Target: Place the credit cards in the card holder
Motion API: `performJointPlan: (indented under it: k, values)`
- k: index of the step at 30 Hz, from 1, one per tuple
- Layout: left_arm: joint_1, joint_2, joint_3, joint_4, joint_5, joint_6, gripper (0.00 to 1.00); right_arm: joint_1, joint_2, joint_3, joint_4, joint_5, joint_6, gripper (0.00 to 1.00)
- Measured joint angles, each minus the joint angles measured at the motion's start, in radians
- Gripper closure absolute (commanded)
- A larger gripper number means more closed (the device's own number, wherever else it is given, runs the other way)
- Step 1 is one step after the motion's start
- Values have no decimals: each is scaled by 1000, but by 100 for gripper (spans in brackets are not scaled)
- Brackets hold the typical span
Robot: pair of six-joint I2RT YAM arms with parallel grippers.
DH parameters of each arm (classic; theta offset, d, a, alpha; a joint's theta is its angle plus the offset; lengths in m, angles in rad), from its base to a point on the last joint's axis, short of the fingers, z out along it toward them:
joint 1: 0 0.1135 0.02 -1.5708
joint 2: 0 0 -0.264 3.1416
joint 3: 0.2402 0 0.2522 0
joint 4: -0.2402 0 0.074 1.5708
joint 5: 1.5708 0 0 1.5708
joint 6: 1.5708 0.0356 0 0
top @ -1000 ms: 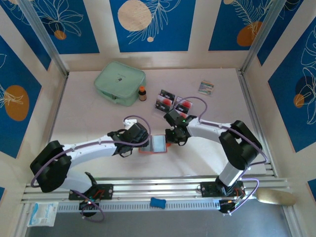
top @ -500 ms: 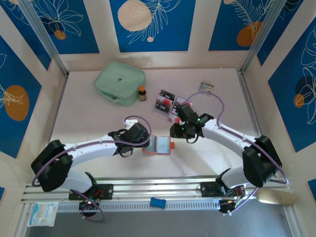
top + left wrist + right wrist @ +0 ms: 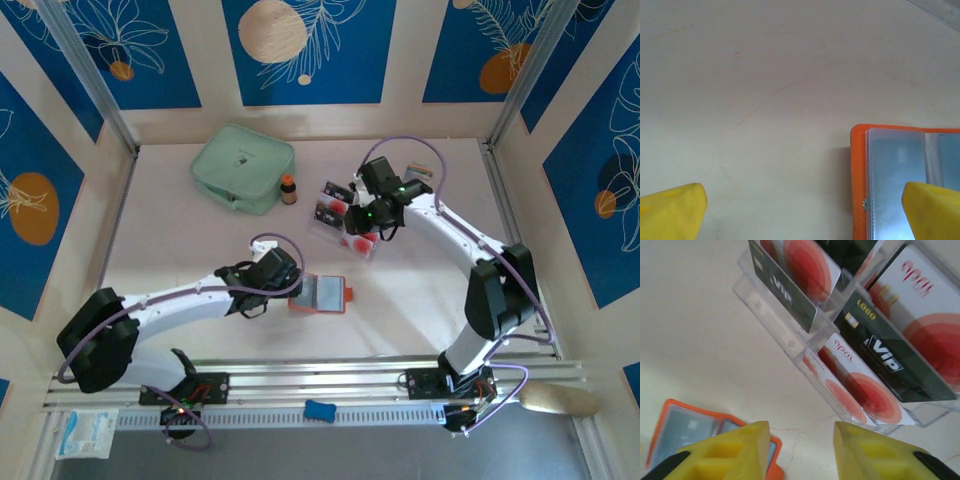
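You have one orange card holder (image 3: 325,293), one green pouch (image 3: 243,167), one little brown bottle (image 3: 288,188) and one clear rack (image 3: 771,315) on the surface. In the rack you can count at least six credit cards (image 3: 890,360): three dark ones and three pale ones with red rounds.

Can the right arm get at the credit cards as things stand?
Probably yes: its jaws stand apart by the credit cards in their clear rack, nothing between, and the left arm is away at the card holder.
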Motion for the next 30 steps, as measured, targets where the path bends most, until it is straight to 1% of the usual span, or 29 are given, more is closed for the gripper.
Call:
performJointPlan:
  k: [6,12,20,23,30]
  values:
    - [0,-25,-1,-7,-1,0,0,16,89,14,-46,64,-78,66]
    - [1,-35,-10,-7,-1,0,0,43,146,59,-54,134,-116,69]
    - [6,-42,-25,-6,-1,1,0,99,242,103,-63,264,-159,70]
    - [10,-47,-35,-6,0,1,0,108,262,103,-73,303,-171,70]
    - [14,-49,-45,-5,0,5,0,108,262,103,-75,341,-183,70]
